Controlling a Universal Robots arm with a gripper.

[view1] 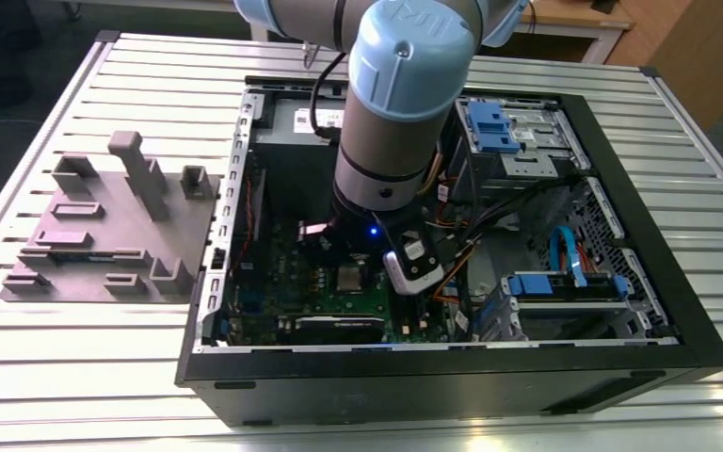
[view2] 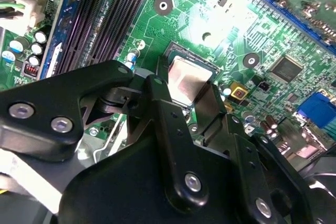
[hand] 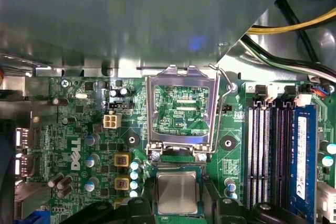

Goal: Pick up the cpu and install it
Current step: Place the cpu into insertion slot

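The cpu (view2: 187, 78), a small square chip with a shiny silver top, lies flat in the open socket of the green motherboard (view2: 236, 30). My gripper (view2: 184, 92) reaches down over it with one black finger (view2: 156, 90) against each side edge, shut on the chip. In the first wrist view the cpu (hand: 177, 192) sits just below the raised socket lid (hand: 181, 72), with the gripper (hand: 177, 205) straddling it. In the exterior view the cpu (view1: 353, 276) glints on the board under the arm's wrist (view1: 387, 188), inside the open computer case (view1: 663, 311).
The socket's wire lever (hand: 226, 82) stands up beside the lid. Memory slots (hand: 273, 150) run along one side of the socket, and a metal box (hand: 131, 19) looms over it. Cables (view1: 512, 212) and blue drive bays (view1: 506, 127) fill the case's right. A grey block tray (view1: 110, 226) sits left.
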